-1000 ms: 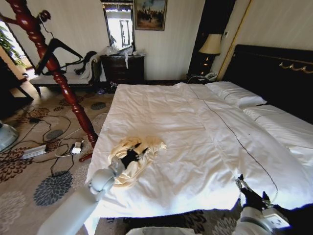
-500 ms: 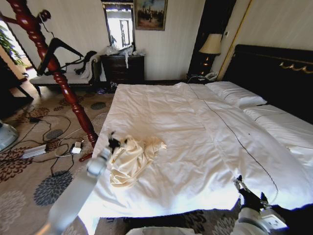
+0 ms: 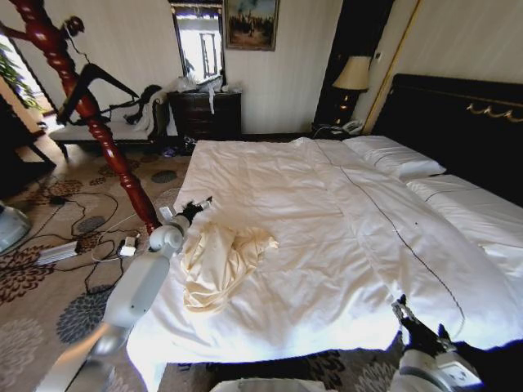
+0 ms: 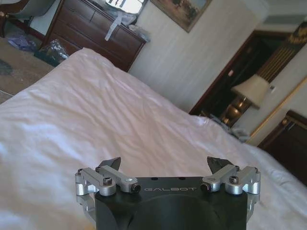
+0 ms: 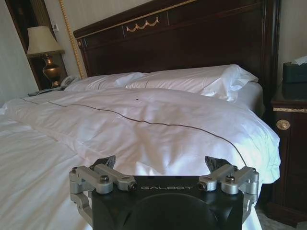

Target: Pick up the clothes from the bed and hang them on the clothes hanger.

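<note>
The cream-yellow clothes (image 3: 217, 262) lie crumpled near the left front corner of the bed (image 3: 327, 212). My left gripper (image 3: 194, 210) hovers just past the garment's far left edge, over the white sheet by the bed's side. In the left wrist view that left gripper (image 4: 164, 165) is open, with bare sheet (image 4: 96, 124) beyond the fingers. The black clothes hanger (image 3: 102, 78) hangs on a red wooden coat stand (image 3: 90, 122) left of the bed. My right gripper (image 3: 413, 322) rests low at the bed's front right corner, and the right wrist view shows this right gripper (image 5: 163, 165) open.
Cables and a power strip (image 3: 57, 252) lie on the patterned carpet left of the bed. A dark dresser (image 3: 204, 114) stands against the far wall, with a lamp (image 3: 353, 75) beside the black headboard (image 3: 458, 122). Pillows (image 5: 192, 79) sit at the bed's head.
My left gripper has lifted off the clothes and moved away toward the far left edge of the bed. The garment still lies crumpled in about the same place. The right arm has stayed put.
</note>
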Motion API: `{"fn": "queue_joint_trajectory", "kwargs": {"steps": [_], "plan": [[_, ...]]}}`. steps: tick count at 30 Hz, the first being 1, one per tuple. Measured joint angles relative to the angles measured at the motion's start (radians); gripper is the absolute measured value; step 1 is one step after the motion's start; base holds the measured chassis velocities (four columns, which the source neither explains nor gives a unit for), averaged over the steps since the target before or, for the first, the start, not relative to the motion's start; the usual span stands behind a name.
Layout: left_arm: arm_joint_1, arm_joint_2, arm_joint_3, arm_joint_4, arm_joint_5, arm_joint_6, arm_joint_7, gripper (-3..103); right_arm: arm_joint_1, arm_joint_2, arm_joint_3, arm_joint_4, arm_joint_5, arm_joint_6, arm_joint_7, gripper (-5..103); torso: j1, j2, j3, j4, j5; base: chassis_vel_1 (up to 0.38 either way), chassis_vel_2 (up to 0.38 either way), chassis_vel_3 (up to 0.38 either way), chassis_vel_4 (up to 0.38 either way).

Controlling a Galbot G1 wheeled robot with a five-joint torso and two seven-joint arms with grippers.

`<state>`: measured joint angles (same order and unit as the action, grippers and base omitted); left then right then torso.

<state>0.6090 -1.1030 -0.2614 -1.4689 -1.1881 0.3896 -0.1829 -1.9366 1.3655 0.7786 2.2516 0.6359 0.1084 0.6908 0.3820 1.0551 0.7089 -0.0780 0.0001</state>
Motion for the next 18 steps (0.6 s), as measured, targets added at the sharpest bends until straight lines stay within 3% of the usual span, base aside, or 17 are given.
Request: {"fn": "queue_joint_trajectory", "kwargs": {"steps": [3,5,7,8,10,12,15,16,18], "plan": [[0.013,0.015,-0.008,-0.027,0.008,0.001,0.009,100,-0.003,0.0,-0.001,0.0,-0.005,0.002,0.0,100,0.0,0.0,0.0,-0.0005,0.0,0.0,0.0,0.0,0.0],[0.083,0.046,-0.017,-0.109,0.069,0.0,0.005,100,-0.006,0.001,0.001,0.002,-0.006,0.006,0.0,100,0.0,0.0,0.0,0.0001,0.0001,0.0,0.0,0.0,0.0],[0.196,0.075,-0.041,-0.227,0.151,0.003,-0.031,100,-0.011,0.001,0.008,0.007,-0.005,0.011,0.0,100,0.0,0.0,0.0,-0.0001,0.0,0.0,0.0,0.0,0.0],[0.196,0.075,-0.041,-0.227,0.151,0.003,-0.031,100,-0.011,0.001,0.008,0.007,-0.005,0.011,0.0,100,0.0,0.0,0.0,-0.0001,0.0,0.0,0.0,0.0,0.0],[0.366,0.088,-0.066,-0.359,0.211,0.028,-0.112,100,-0.02,-0.003,0.021,0.007,-0.001,0.018,0.003,100,0.0,0.0,0.0,0.0009,-0.0009,0.0,0.0,0.0,0.0],[0.414,0.086,-0.078,-0.391,0.239,0.03,-0.134,100,-0.022,-0.006,0.024,0.007,-0.001,0.019,0.004,100,-0.001,0.0,0.0,0.0008,-0.0009,0.0,0.0,0.0,0.0],[0.577,0.062,-0.128,-0.476,0.435,0.008,-0.172,100,-0.025,-0.011,0.033,0.007,0.006,0.021,0.006,100,0.0,0.0,0.0,0.0002,-0.0005,0.0,0.0,0.0,0.0],[0.577,0.062,-0.128,-0.476,0.435,0.008,-0.172,100,-0.025,-0.011,0.033,0.007,0.006,0.021,0.006,100,0.0,0.0,0.0,0.0002,-0.0005,0.0,0.0,0.0,0.0],[0.637,0.053,-0.142,-0.5,0.546,0.001,-0.184,100,-0.023,-0.01,0.03,0.005,0.007,0.021,0.006,100,0.0,0.0,0.0,0.0005,0.0,0.0,0.0,0.0,0.0]]}}
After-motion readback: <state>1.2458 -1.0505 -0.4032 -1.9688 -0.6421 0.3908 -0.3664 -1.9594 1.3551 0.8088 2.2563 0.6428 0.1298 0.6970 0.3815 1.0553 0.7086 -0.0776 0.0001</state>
